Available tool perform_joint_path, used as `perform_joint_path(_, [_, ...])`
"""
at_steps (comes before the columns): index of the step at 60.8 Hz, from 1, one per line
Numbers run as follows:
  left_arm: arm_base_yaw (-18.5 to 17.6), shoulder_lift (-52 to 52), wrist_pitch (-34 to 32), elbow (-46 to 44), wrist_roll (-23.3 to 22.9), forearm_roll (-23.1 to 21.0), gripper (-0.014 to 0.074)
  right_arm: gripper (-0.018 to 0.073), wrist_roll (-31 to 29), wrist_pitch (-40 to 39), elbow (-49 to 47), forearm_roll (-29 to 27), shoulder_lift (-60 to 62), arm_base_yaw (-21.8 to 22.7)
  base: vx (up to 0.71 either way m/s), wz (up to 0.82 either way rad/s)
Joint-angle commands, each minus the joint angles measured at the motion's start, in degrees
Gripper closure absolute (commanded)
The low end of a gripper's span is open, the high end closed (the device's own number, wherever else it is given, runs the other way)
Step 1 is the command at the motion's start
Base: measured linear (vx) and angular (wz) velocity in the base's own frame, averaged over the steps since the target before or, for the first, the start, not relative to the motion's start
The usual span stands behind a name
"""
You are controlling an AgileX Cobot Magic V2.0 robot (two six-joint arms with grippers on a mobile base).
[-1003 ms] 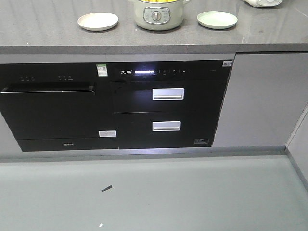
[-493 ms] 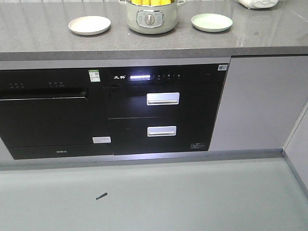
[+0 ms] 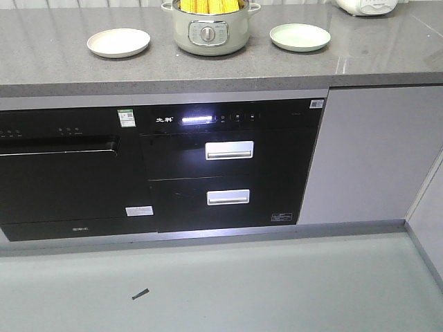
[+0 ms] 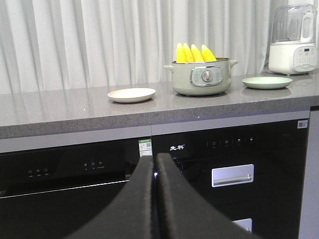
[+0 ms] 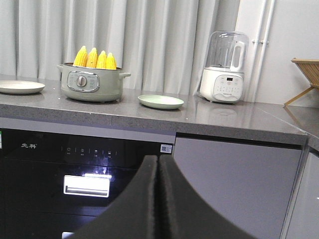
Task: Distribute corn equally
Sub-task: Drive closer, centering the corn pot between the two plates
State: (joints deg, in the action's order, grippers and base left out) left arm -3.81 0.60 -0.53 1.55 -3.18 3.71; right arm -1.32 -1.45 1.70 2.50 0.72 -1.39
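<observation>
- I see the corn (image 4: 194, 53) standing upright in the pot (image 4: 202, 77), four yellow cobs side by side with their pointed tips above the rim.
- My left gripper (image 4: 155, 164) is closed on nothing, its two black fingers pressed flat together. It sits well below the pot and short of it, level with the black appliance fronts.
- My right gripper (image 5: 158, 162) is closed and empty in the same way. From it the pot is up and to the left, well apart from the fingers.
- Neither gripper touches the corn, the pot or the counter (image 3: 387, 59).
- The pot stands back from the counter's front edge, with a strip of bare grey stone before it.
- A cream plate (image 4: 131, 94) lies left of the pot and a green plate (image 4: 266, 82) right of it. Both are bare, and each is set apart from the pot by open counter.
- Beyond the green plate, further right of the pot, stands a white blender (image 5: 224, 67), close to the back wall.
- Behind the pot hangs a pale curtain (image 4: 89, 40), with nothing over the cobs in either wrist view.
- Below the pot the counter edge overhangs the black drawers (image 3: 228, 173), both pushed in.
- The floor (image 3: 277, 290) in front of them lies open, apart from a small dark scrap (image 3: 140, 294) down to the pot's left.
</observation>
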Motion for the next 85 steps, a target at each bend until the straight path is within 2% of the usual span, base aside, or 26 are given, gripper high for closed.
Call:
perform_joint_path(1, [-0.2,1.0,-4.1,0.2,-0.2,-0.1,0.0603,0.0564,-0.3,-4.6,0.4,0.4,0.3,0.2,0.09,-0.01])
perform_joint_path(85, [-0.2,1.0,-4.1,0.2,-0.2,-0.1,0.0603,0.0564,-0.3,-4.6,0.4,0.4,0.3,0.2,0.07,0.01])
